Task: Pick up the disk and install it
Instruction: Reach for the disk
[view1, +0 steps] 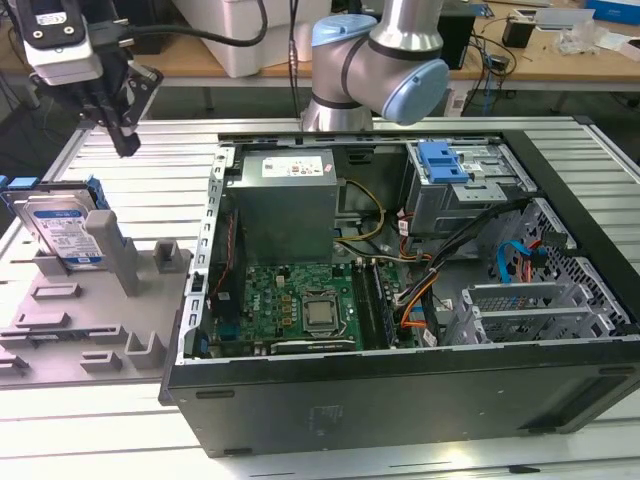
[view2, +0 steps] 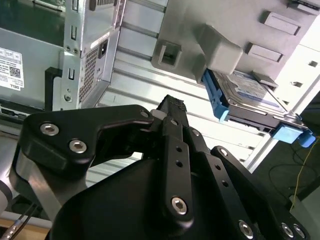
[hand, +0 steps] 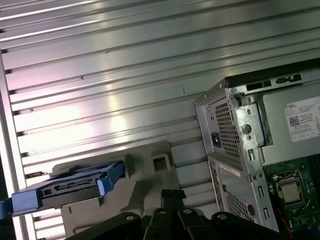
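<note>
One gripper (view1: 127, 146) hangs in the air above the counter (view1: 165, 185), near its far corner on the exterior view's left. Its fingers (view2: 171, 107) are clenched together and carry nothing, and they look the same in both wrist views. The disk (view1: 58, 232) is not picked up. It stands tilted on edge in a grey holder (view1: 100, 310) close to the counter's edge on the exterior view's left, with its blue-and-white label face out and blue rails on its edges. Gripper and disk are clearly apart with no contact, the gripper higher and farther back. In the second wrist view the disk (view2: 250, 92) leans against a holder post, label visible, with a blue rail tab sticking out at one end. In the first wrist view it is seen edge-on (hand: 75, 187), its blue tab reaching toward the counter's edge. Just beside the holder, an open computer case (view1: 400, 410) lies on its side and takes up the counter's middle and the exterior view's right. Inside it are a grey power-supply box (view1: 285, 205) at the far side, a green motherboard (view1: 290, 295) nearer, and a drive cage with a blue bracket (view1: 443, 160) on top at the far corner. The arm's base joint (view1: 385, 60) stands behind the case at the far edge.
</note>
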